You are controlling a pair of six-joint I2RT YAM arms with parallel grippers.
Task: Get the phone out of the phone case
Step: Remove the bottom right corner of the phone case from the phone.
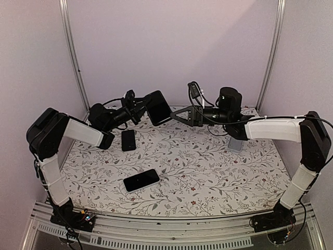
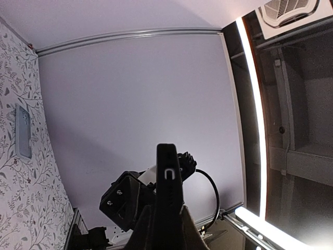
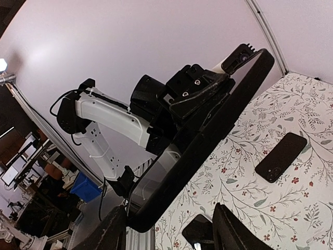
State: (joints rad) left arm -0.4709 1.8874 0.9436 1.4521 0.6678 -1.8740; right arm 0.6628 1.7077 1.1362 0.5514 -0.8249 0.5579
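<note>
Upper centre of the top view: the left gripper [image 1: 144, 108] is clamped tight on the left edge of the black phone case [image 1: 158, 108], held aloft, its long axis running top to bottom of frame, its top leaning left; just right of it, the right gripper [image 1: 176, 117] has jaws spread, clamping nothing

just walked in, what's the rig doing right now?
The left gripper is shut on the edge of a black case, holding it up above the back of the table. The right gripper faces it from the other side with its fingers apart, close to the case but not clamped on it. Whether a phone sits inside cannot be told. Two dark phones lie flat on the table, one near the left arm, one nearer the front.
</note>
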